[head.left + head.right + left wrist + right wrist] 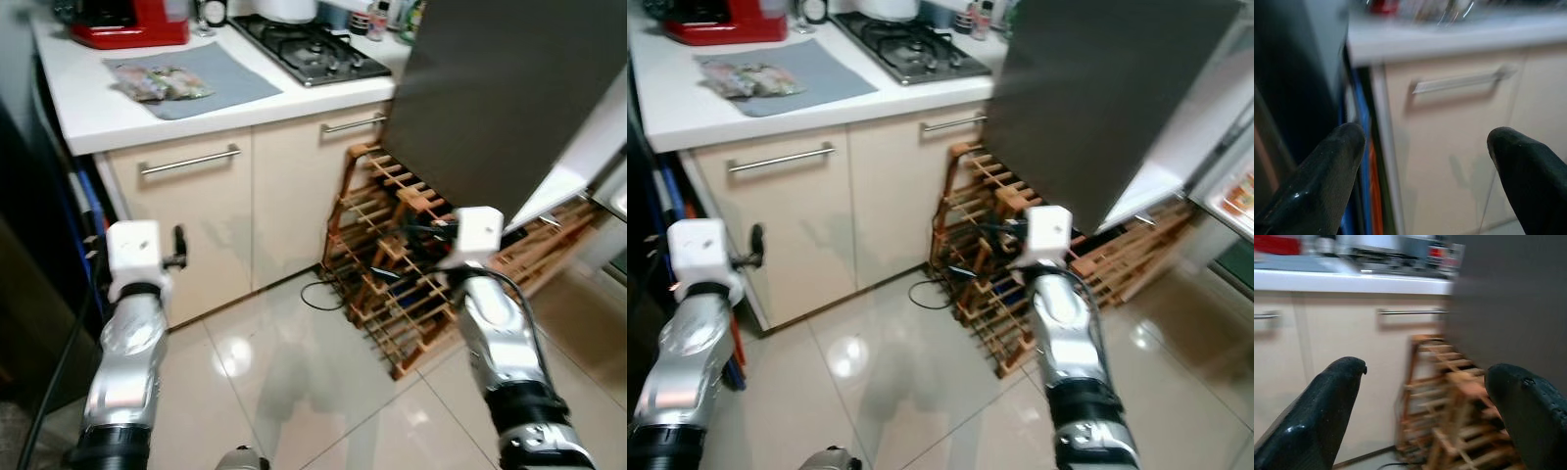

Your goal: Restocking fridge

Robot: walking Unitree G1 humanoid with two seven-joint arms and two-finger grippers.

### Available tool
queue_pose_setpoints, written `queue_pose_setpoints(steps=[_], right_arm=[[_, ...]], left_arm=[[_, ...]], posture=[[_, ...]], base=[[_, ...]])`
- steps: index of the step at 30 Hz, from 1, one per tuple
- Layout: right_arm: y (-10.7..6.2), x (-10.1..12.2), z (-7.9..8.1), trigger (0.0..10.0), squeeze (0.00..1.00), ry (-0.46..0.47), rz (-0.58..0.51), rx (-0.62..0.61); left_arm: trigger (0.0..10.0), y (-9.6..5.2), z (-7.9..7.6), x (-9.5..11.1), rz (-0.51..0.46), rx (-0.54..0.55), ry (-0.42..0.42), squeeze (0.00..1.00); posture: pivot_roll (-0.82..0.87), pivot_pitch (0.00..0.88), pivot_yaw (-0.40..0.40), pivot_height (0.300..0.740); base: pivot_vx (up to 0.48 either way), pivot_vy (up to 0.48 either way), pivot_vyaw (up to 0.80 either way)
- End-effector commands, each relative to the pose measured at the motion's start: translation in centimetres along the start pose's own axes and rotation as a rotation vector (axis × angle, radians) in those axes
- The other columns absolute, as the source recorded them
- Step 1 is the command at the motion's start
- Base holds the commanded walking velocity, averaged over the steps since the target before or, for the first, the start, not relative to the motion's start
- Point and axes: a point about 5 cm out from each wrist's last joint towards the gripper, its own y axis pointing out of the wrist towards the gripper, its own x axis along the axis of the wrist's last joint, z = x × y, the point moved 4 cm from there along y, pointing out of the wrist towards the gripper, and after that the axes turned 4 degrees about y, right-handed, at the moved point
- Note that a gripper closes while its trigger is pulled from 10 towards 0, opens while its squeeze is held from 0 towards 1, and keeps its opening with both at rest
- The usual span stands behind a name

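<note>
While both grippers hover empty, fridge door stands open.

You are facing cream cabinets under a white counter, with the dark fridge door standing open above a wooden wine rack; both silver arms are reaching forward.

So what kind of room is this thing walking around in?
A home kitchen, almost certainly: a gas hob set into a white countertop, cream cupboards with bar handles, a wooden wine rack on the floor, and an open fridge door.
</note>
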Motion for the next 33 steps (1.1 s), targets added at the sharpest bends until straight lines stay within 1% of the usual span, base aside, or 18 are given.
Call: queue_pose_setpoints(steps=[1,2,3,4,5,6,7,8,10,11,14,20,24,27,28,30,32,33], right_arm=[[-0.1,0.0,-0.5,10.0,0.00,-0.010,0.012,0.003],[0.0,0.0,-0.3,10.0,0.00,-0.008,0.011,0.008],[0.4,0.1,0.3,10.0,0.00,0.001,0.013,0.022],[0.4,0.1,0.3,10.0,0.00,0.001,0.013,0.022],[0.5,0.2,0.7,10.0,0.00,0.006,0.012,0.037],[0.9,0.4,1.5,10.0,0.00,0.012,0.010,0.073],[0.9,0.4,1.5,10.0,0.00,0.012,0.010,0.073],[1.0,0.4,2.0,10.0,0.00,0.020,0.013,0.098],[1.1,0.3,2.1,10.0,0.00,0.023,0.019,0.105],[1.2,0.1,2.0,10.0,0.00,0.035,0.027,0.104],[1.2,0.1,2.1,10.0,0.00,0.045,0.025,0.105],[1.2,0.0,2.5,10.0,0.00,0.060,0.024,0.112],[1.3,0.0,3.4,10.0,0.00,0.085,0.020,0.131],[1.6,-0.3,3.2,10.0,0.00,0.082,0.039,0.108],[1.6,-0.3,3.1,10.0,0.00,0.095,0.041,0.095],[1.6,-0.3,2.4,10.0,0.00,0.105,0.036,0.058],[1.6,-0.3,2.4,10.0,0.00,0.105,0.036,0.058],[1.6,-0.3,2.2,10.0,0.00,0.109,0.033,0.045]], left_arm=[[10.0,-0.2,-2.8,2.1,-0.084,-0.091,-0.014,0.00],[10.0,-0.1,-3.2,2.4,-0.089,-0.096,-0.022,0.00],[10.0,0.2,-3.7,2.8,-0.096,-0.092,-0.035,0.00],[10.0,0.2,-3.7,2.8,-0.096,-0.092,-0.035,0.00],[10.0,0.4,-3.7,3.1,-0.102,-0.086,-0.038,0.00],[10.0,0.6,-3.7,3.2,-0.101,-0.074,-0.023,0.00],[10.0,0.6,-3.7,3.2,-0.101,-0.074,-0.023,0.00],[10.0,0.6,-3.6,3.1,-0.089,-0.063,-0.007,0.00],[10.0,0.4,-3.6,3.0,-0.078,-0.058,0.012,0.00],[10.0,0.2,-3.5,2.7,-0.065,-0.052,0.045,0.00],[10.0,0.0,-3.3,2.4,-0.052,-0.045,0.077,0.00],[10.0,0.1,-3.4,3.1,-0.086,-0.057,0.120,0.00],[10.0,0.2,-3.4,3.7,-0.089,-0.062,0.150,0.00],[10.0,0.3,-3.3,3.5,-0.073,-0.052,0.139,0.00],[10.0,0.3,-3.2,3.4,-0.069,-0.050,0.124,0.00],[10.0,0.4,-3.4,3.5,-0.067,-0.064,0.138,0.00],[10.0,0.4,-3.4,3.5,-0.067,-0.064,0.138,0.00],[10.0,0.5,-3.5,3.6,-0.070,-0.071,0.142,0.00]], posture=[[0.07,0.000,-0.099,0.740],[0.07,0.000,-0.099,0.740],[0.07,0.000,-0.110,0.740],[0.07,0.000,-0.110,0.740],[0.07,0.000,-0.113,0.740],[0.07,0.000,-0.111,0.740],[0.07,0.000,-0.111,0.740],[0.07,0.000,-0.108,0.740],[0.07,0.000,-0.106,0.740],[0.08,0.000,-0.103,0.740],[0.08,0.000,-0.098,0.740],[0.08,0.000,-0.095,0.740],[0.08,0.000,-0.079,0.740],[0.08,0.000,-0.070,0.740],[0.08,0.000,-0.064,0.740],[0.07,0.000,-0.050,0.740],[0.07,0.000,-0.050,0.740],[0.07,0.000,-0.048,0.740]], base=[[0.266,-0.398,0.68],[0.270,-0.394,0.68],[0.270,-0.394,0.67],[0.270,-0.394,0.67],[0.270,-0.394,0.66],[0.270,-0.394,0.66],[0.270,-0.394,0.66],[0.270,-0.394,0.66],[0.270,-0.394,0.65],[0.274,-0.394,0.64],[0.269,-0.394,0.62],[0.269,-0.395,0.62],[0.270,-0.394,0.60],[0.290,-0.378,0.58],[0.000,0.000,0.00],[0.000,0.000,0.00],[0.000,0.000,0.00],[0.000,0.000,0.00]])
